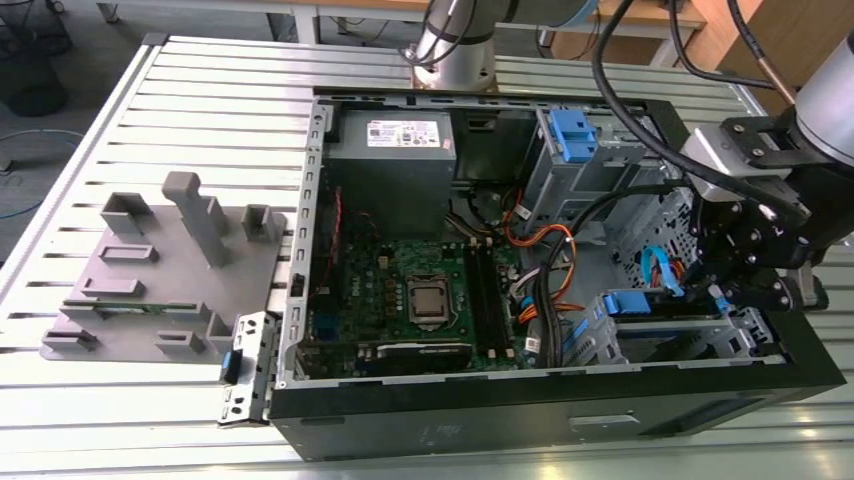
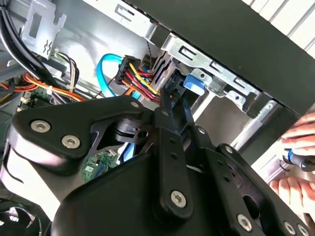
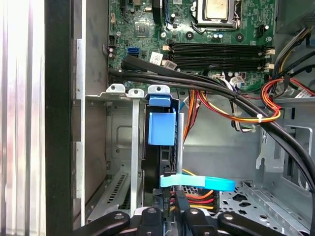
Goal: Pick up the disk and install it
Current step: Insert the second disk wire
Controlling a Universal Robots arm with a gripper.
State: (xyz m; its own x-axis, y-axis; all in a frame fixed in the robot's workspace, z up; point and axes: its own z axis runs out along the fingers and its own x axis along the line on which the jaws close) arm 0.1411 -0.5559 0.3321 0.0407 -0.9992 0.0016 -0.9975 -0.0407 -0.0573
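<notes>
— Where is the disk [image 3: 161,129] sitting?
— It is standing on edge inside the drive cage [image 3: 118,142] of the computer case [image 1: 561,400], its long axis running into the bay and its blue tab facing the motherboard [image 3: 197,29].
— And the gripper [image 3: 170,209]?
— It is hovering at the disk's cable end, fingers narrowed; whether they are gripping it, I cannot tell.

Cables [image 3: 231,105] and drive cage [image 3: 133,93] crowd the claw [image 3: 170,209].

Slatted metal table [image 1: 200,110] in bright light, wooden furniture [image 1: 747,40] and grey floor [image 1: 54,130] beyond.
</notes>
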